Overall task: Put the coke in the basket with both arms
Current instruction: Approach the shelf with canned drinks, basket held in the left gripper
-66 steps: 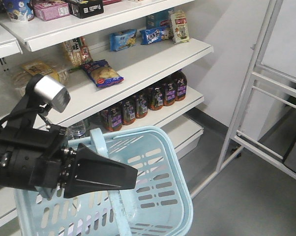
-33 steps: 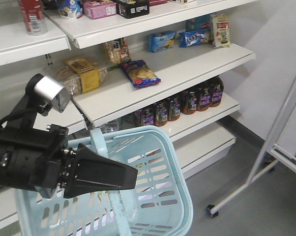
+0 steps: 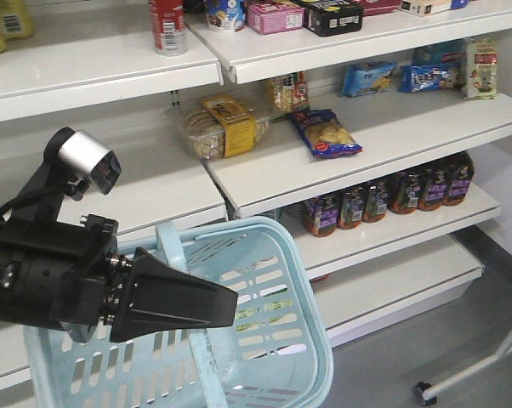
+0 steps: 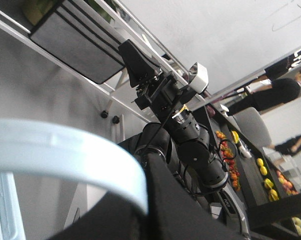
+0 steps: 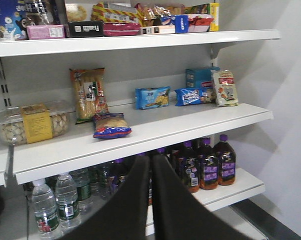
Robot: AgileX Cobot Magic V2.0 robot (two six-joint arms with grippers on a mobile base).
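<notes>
Standing upright on a top shelf (image 3: 86,72), coke (image 3: 167,25) sits at 11 o'clock in front view, its cap cropped by the frame. Basket (image 3: 239,228) hangs tilted at 6 o'clock, well apart below it. Left claw (image 3: 229,304) is clamped narrow on the basket's handle (image 3: 203,365), pointing to 3 o'clock. Right claw (image 5: 151,165) has its fingers pressed together on nothing, facing purple-capped bottles (image 5: 205,165).

Shelves (image 3: 375,161): white metal boards in tiers, running the full width.
Wall (image 5: 290,100): plain white, at the right end of the shelves.
Floor (image 3: 460,340): smooth grey.
Rack (image 3: 477,374): white tube frame on a caster, low on the right.
Light: even, bright.
</notes>
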